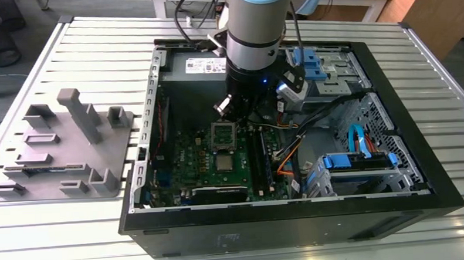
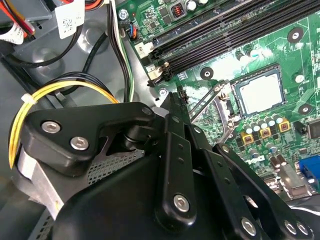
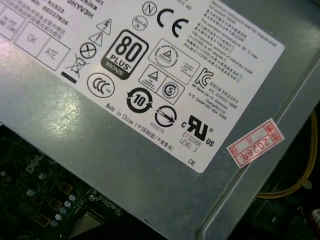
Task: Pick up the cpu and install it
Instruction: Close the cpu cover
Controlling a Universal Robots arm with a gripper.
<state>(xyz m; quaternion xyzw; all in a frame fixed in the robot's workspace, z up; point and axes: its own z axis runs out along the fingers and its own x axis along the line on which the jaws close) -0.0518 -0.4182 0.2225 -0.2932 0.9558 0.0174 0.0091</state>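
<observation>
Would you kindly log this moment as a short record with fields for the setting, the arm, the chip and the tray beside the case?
setting: open computer case lying on a slatted table
arm: reaching down into the case, tool above the green board
chip: cpu lies flat in its socket on the board, bracket lever raised beside it
tool state: fingers shut, holding nothing
tray: grey fixture at the exterior view's left, outside the case

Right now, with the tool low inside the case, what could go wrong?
1. The tool hangs close above the motherboard; a drop could hit the thin socket lever beside the cpu.
2. The yellow cables arch by the tool's body and might snag.
</observation>
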